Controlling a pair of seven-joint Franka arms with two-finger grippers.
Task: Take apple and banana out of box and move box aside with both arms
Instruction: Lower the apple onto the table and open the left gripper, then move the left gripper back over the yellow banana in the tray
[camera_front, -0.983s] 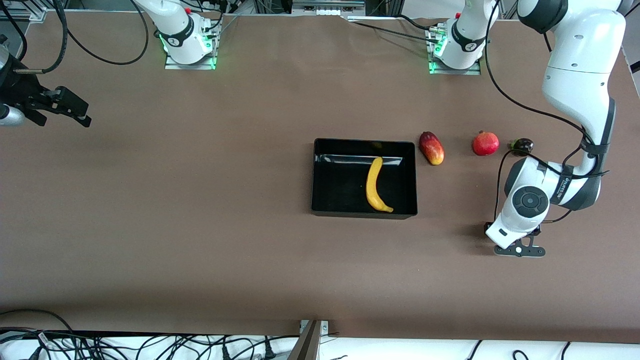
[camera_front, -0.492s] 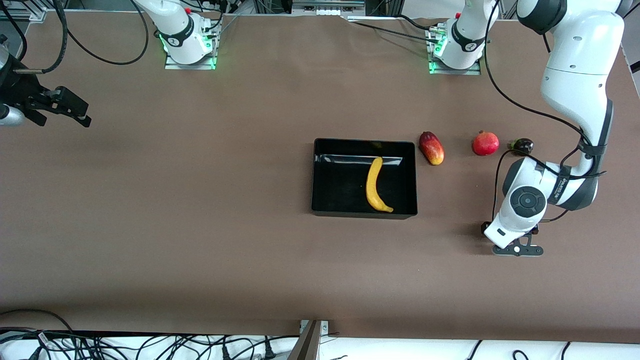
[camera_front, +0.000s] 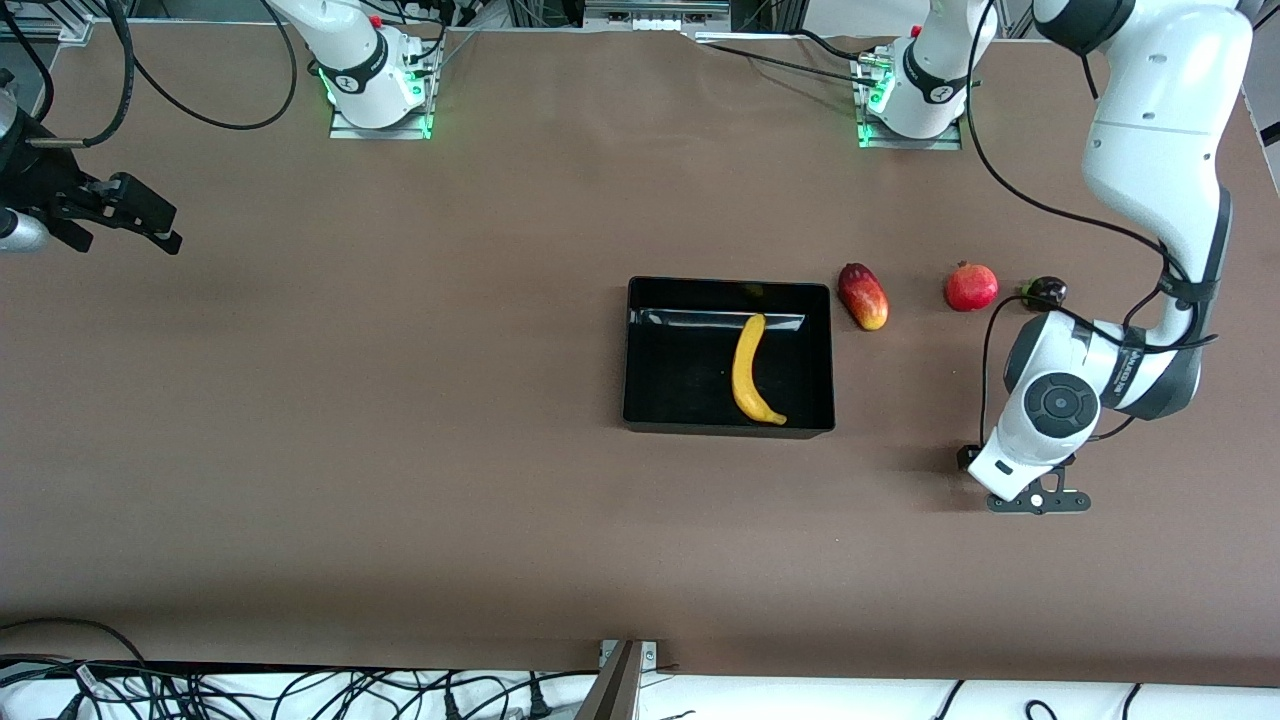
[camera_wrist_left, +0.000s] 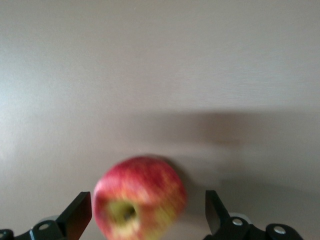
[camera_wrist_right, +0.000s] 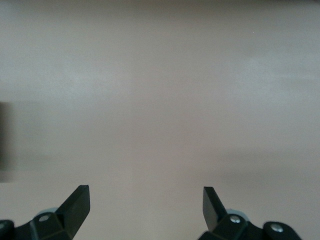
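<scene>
Over apple (camera_wrist_left: 139, 197), L pincer (camera_wrist_left: 145, 220) lower.

Oblong red-yellow fruit (camera_front: 863, 296) beside the bin, round red crowned fruit (camera_front: 971, 287), small dark fruit (camera_front: 1046, 291), brown table (camera_front: 400, 420)

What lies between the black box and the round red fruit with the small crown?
In the front view, only the oblong red-yellow fruit lies between the box and the round red fruit, close beside the box's wall.

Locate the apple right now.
The apple shows only in the left wrist view, on the table between the open left claw's fingertips, toward the left arm's end.
</scene>
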